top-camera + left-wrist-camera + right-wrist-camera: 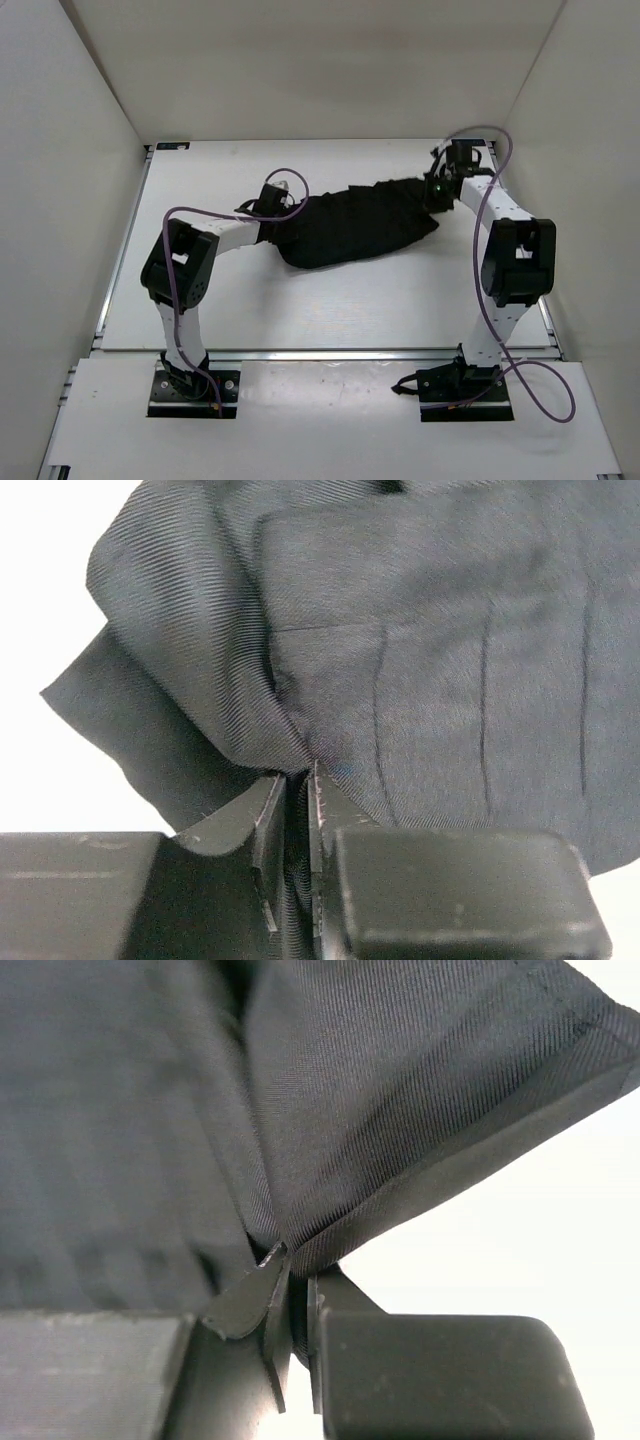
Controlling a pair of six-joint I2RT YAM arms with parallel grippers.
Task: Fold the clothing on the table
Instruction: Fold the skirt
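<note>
The clothing [355,225] is a black ribbed garment lying crumpled across the middle of the white table [330,300]. My left gripper [283,207] sits at its left end, shut on a bunched fold of the clothing [420,660]; cloth fills the narrow gap at the left gripper [298,785]. My right gripper [437,192] is at the garment's right end, by the far side of the table. In the right wrist view the right gripper [297,1272] is shut on a hemmed edge of the clothing [400,1110].
White walls [70,130] enclose the table on three sides. Metal rails [330,352] run along the table edges. The black base plates [195,392] of both arms sit at the near edge, with purple cables [545,385] looping beside them.
</note>
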